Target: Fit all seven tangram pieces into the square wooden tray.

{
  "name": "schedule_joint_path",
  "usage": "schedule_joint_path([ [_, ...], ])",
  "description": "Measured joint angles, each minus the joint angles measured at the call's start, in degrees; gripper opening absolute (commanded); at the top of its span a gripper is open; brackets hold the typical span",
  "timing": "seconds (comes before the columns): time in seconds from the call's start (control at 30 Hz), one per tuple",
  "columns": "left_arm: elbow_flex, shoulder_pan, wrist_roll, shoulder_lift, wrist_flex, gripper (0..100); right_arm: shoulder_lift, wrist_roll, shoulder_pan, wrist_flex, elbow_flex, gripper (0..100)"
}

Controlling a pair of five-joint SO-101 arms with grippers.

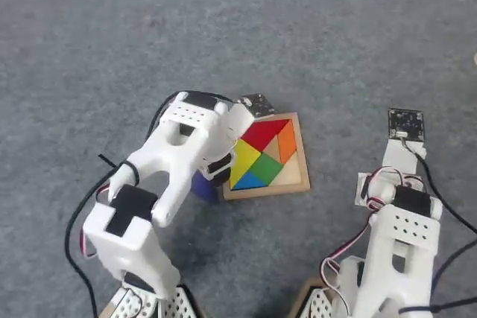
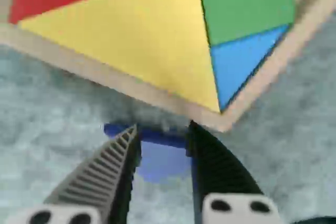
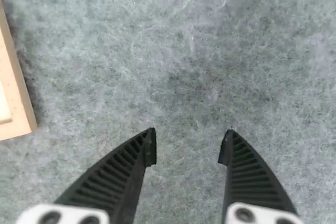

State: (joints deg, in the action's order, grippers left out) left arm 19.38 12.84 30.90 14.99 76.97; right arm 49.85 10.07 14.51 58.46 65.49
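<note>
One blue piece (image 2: pixel 160 156) outside tray (image 2: pixel 131 90), on grey carpet (image 3: pixel 210 51) against tray's outer rim, near corner. Left gripper (image 2: pixel 163 128) pinches it. Likely light, stiff, smooth wood; grip across opposite flat sides. Right gripper (image 3: pixel 189 133) spread open above carpet beside tray.

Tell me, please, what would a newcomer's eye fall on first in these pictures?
The bright pieces packed in the wooden tray at the middle of the grey carpet stand out first. Next comes the white left arm bent over one side of the tray, its left pincer down at a dark blue piece lying on the carpet just outside the tray's corner.
</note>
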Motion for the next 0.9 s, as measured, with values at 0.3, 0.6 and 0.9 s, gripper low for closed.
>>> schedule_joint_path([
  [0.3,1.49,-6.15,-0.53,-1.14,-0.88,14,0.00,-0.09,-0.26,0.00,0.00,21.3],
  [0.6,2.11,-8.26,-4.40,-7.38,-2.37,14,0.00,-0.09,-0.26,0.00,0.00,21.3],
  [0.9,2.11,-27.69,-13.98,-24.00,-7.82,15,-5.89,5.80,-13.27,13.19,-15.82,21.3],
])
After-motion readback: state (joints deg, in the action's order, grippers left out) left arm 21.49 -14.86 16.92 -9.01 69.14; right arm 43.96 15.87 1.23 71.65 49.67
